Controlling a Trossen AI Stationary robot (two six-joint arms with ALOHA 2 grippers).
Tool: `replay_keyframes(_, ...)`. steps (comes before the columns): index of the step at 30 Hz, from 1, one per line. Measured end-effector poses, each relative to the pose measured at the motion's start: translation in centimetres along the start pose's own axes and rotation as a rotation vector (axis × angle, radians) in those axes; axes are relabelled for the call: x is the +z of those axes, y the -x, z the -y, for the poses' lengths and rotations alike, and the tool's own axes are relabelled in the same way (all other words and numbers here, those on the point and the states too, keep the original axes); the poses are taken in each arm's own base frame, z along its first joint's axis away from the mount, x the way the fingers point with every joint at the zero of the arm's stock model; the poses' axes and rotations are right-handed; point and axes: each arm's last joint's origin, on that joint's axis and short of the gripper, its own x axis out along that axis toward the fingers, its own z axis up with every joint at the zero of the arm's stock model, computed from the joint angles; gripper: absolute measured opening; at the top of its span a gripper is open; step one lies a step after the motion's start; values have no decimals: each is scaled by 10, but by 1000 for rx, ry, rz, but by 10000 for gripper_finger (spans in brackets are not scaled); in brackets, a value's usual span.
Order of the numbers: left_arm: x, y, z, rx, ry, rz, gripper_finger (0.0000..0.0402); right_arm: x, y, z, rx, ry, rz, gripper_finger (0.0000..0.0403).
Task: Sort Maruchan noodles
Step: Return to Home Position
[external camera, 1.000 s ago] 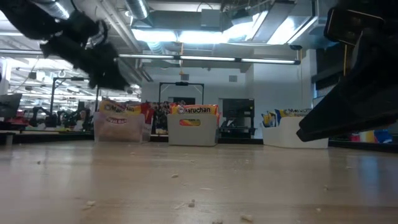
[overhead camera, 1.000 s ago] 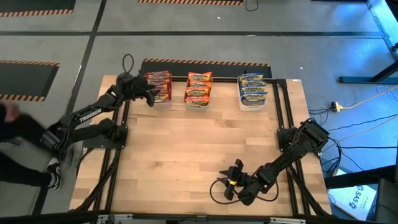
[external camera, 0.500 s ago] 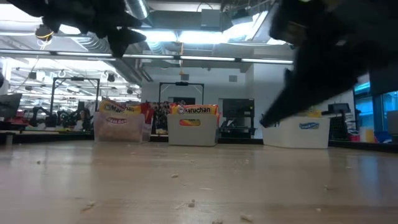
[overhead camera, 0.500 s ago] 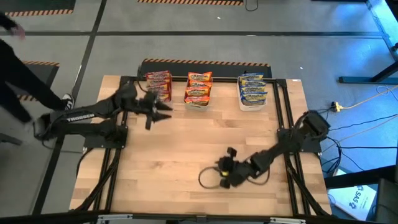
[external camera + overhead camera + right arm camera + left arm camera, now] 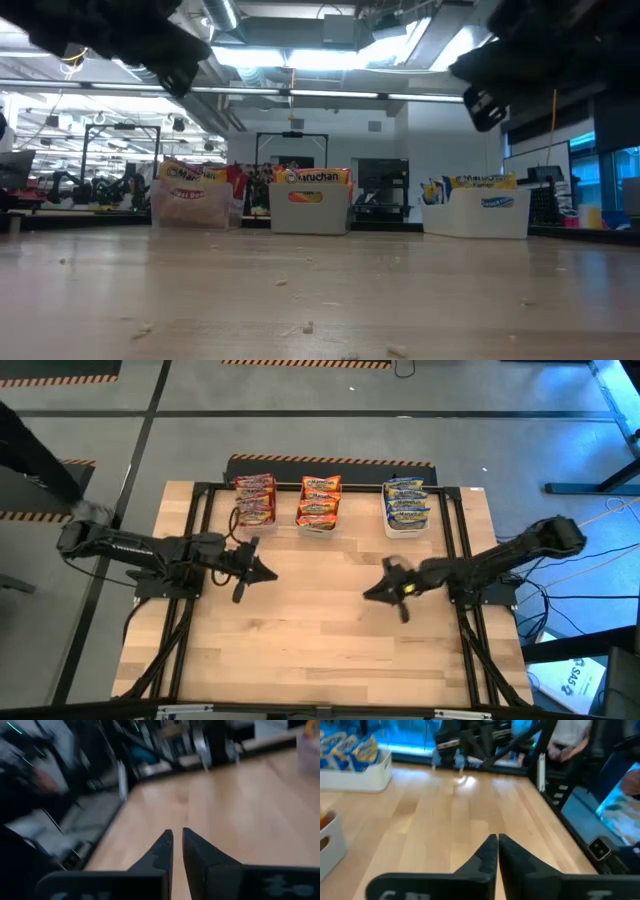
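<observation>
Maruchan noodles stand sorted in three tubs along the table's far edge: red-pink packets [image 5: 255,500], orange packets [image 5: 319,502] and blue-and-yellow packets [image 5: 406,506]. The packets stick up above the tub rims [image 5: 190,178]. My left gripper [image 5: 266,573] hovers over the bare wood left of centre, pointing toward the table's right, shut and holding nothing [image 5: 497,839]. My right gripper [image 5: 372,592] hovers right of centre, pointing toward the table's left, its fingers together with nothing between them [image 5: 177,834]. Both are well short of the tubs.
Black frame rails [image 5: 452,540] run along the table's left and right sides. Bare wood [image 5: 320,620] lies between and in front of the grippers. A person in dark clothing [image 5: 30,450] is beyond the table's far left corner.
My left gripper has drawn back from the red-pink tub toward the table's middle and has shut. My right gripper has swung from the near edge up toward the table's middle, turned to point left, and has shut. The packets have stayed in their tubs.
</observation>
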Motion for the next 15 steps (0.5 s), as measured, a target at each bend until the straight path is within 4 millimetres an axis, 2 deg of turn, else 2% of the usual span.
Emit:
replay_keyframes(3, -12, 0, 0, -21, -14, 68, 4, -3, 23, 8, 47, 8, 122, 30)
replay_keyframes(7, -21, 8, -2, 7, -56, 134, 9, -10, 45, 17, 3, 13, 219, 30)
replay_keyframes(12, -34, 21, -6, 92, -84, 190, 4, -18, 61, 24, -76, 10, 269, 30)
replay_keyframes(15, -41, 29, -7, 130, -125, 222, 1, -19, 61, 25, -107, 2, 260, 31)
